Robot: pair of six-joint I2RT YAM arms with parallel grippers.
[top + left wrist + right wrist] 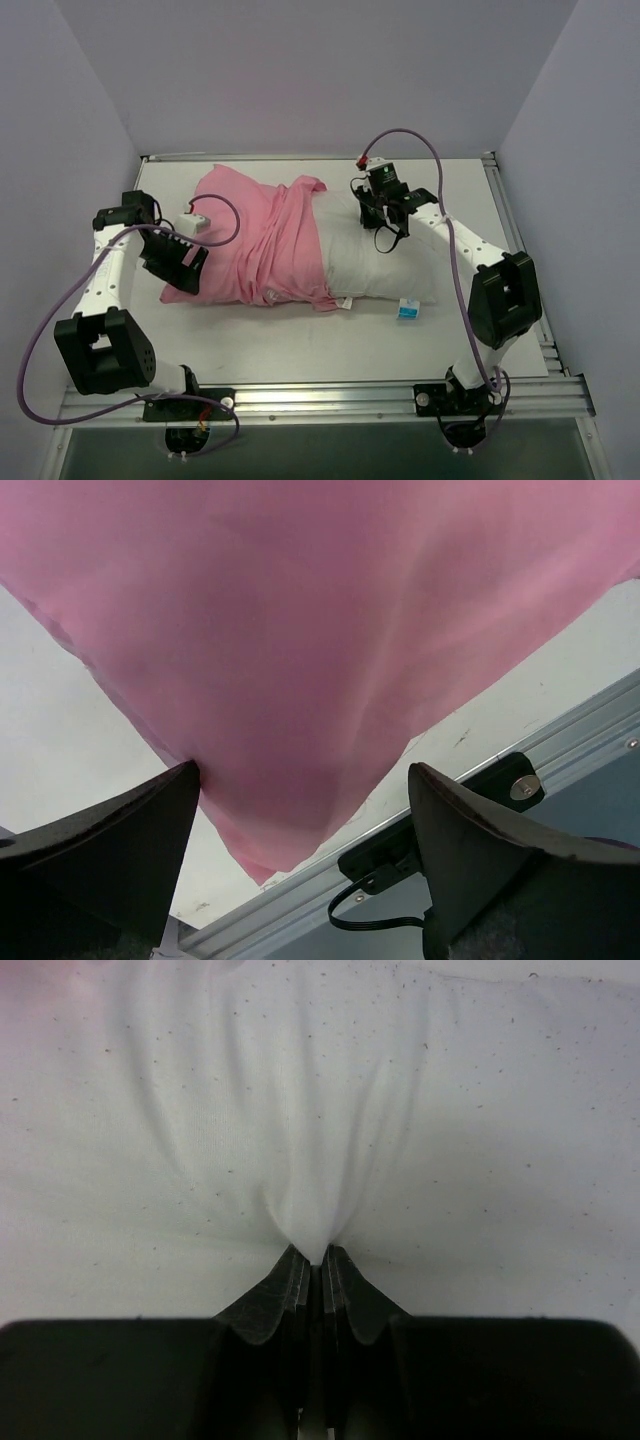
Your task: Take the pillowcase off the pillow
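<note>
The white pillow (385, 265) lies across the table with its right half bare and a small tag at its front edge. The pink pillowcase (255, 240) covers its left half, rumpled and bunched at the middle. My right gripper (385, 222) is shut on a pinch of the pillow's white cloth (318, 1160) near the far edge; folds radiate from the closed fingertips (292, 1272). My left gripper (180, 265) stands open at the pillowcase's left end; in the left wrist view a pink corner (290, 730) hangs between the wide-apart fingers (130, 840), touching the left one.
A small blue-and-white label (408, 310) lies on the white table (300, 345) by the pillow's front right corner. An aluminium rail (330, 400) runs along the near edge, with a black bracket and cable (400, 865) seen close to my left gripper. Grey walls enclose the table.
</note>
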